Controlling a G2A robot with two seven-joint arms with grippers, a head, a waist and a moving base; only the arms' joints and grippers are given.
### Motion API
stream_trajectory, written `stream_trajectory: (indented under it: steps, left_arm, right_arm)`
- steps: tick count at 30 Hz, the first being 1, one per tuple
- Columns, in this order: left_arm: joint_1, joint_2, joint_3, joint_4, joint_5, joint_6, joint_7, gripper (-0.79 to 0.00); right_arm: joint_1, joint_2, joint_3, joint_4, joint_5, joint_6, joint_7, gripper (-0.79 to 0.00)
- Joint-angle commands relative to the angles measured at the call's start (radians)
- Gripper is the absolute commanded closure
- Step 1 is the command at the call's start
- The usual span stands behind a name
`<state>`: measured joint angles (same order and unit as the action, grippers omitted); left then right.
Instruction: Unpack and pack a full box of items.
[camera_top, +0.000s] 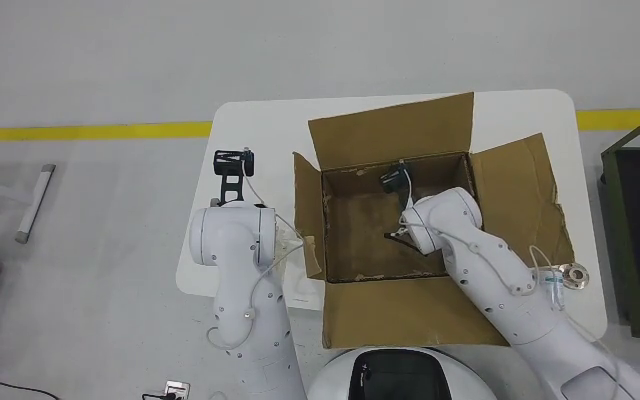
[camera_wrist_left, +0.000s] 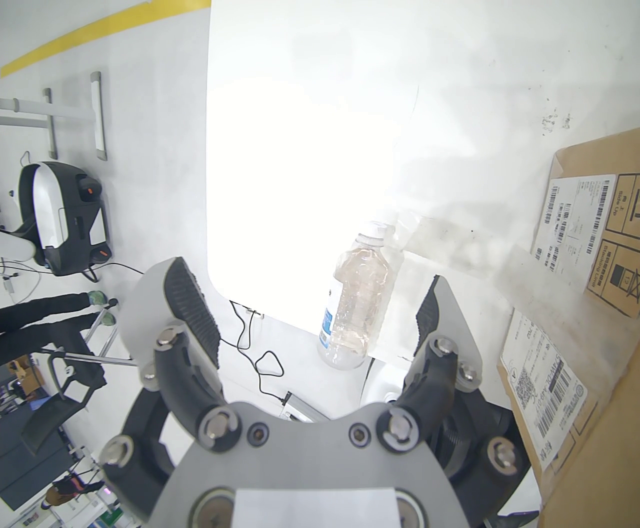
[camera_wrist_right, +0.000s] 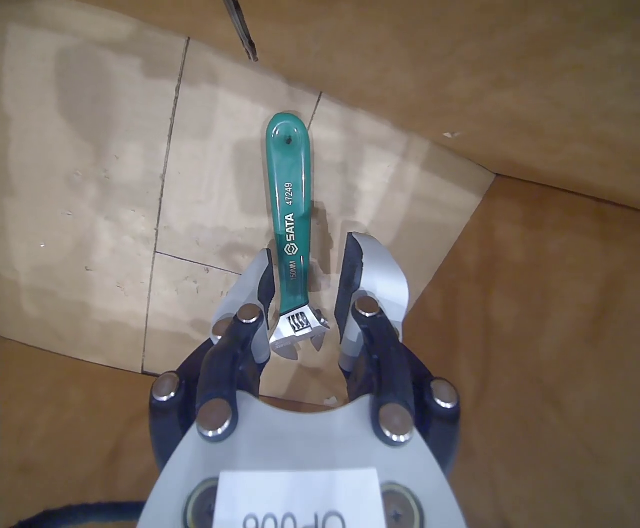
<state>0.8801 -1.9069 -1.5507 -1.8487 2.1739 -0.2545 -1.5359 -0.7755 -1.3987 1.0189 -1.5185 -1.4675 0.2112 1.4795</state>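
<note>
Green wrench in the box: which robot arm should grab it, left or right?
Right, probably. The right gripper is inside the box, open around the wrench. The left gripper is outside, over the table by a bottle.

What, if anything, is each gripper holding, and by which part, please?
Nothing: the right gripper stands open astride the wrench, at the handle beside its head; the left gripper is open, empty.

Robot test lab, grey floor (camera_top: 100, 60) w/ yellow line (camera_top: 100, 130), white table (camera_top: 255, 120), loose cables (camera_wrist_left: 250, 345)
</note>
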Motion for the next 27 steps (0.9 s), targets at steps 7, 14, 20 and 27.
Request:
stream_trajectory:
  steps: [7, 14, 20, 27]
  left_arm:
    - [0.000, 0.000, 0.000, 0.000, 0.000, 0.000, 0.000, -0.785]
    - [0.000, 0.000, 0.000, 0.000, 0.000, 0.000, 0.000, -0.785]
    - [0.000, 0.000, 0.000, 0.000, 0.000, 0.000, 0.000, -0.785]
    - [0.000, 0.000, 0.000, 0.000, 0.000, 0.000, 0.000, -0.785]
  right_arm:
    - [-0.010, -0.007, 0.000, 0.012, -0.016, -0.008, -0.004, -0.326]
    - [-0.009, -0.014, 0.007, 0.029, -0.022, -0.015, -0.008, -0.311]
    - [-0.009, -0.020, 0.010, 0.039, -0.021, -0.023, -0.011, 0.000]
    - [-0.018, -0.028, 0.013, 0.027, -0.010, -0.030, -0.014, 0.000]
